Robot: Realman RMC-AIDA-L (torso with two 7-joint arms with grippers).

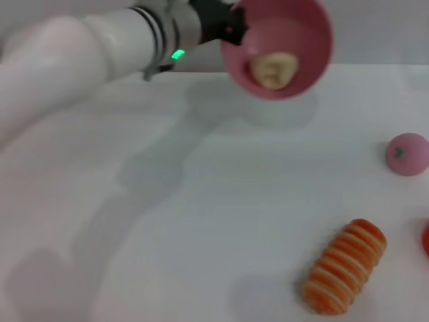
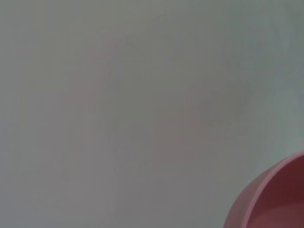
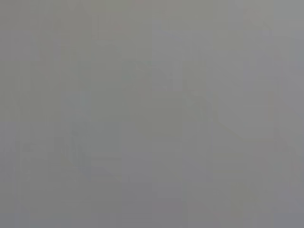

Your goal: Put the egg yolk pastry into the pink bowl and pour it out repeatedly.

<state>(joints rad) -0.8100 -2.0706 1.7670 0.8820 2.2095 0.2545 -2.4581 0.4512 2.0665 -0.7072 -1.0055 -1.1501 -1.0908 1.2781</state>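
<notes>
Left tool (image 1: 231,30) clamped on the rim of the pink bowl (image 1: 301,40), held tilted above the far side of the table (image 1: 167,221), egg yolk pastry (image 1: 273,69) resting inside against the lower wall. Farther right on the table: striped roll (image 1: 343,267), pink ball (image 1: 407,153). Right tool out of view.

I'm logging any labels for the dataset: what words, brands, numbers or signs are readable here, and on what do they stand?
None: no readable text in any view.
The pink bowl, held tilted by the left claw with the egg yolk pastry inside, is plain.
The pink ball bears only a green mark, no letters.
The striped roll has stripes only.
</notes>
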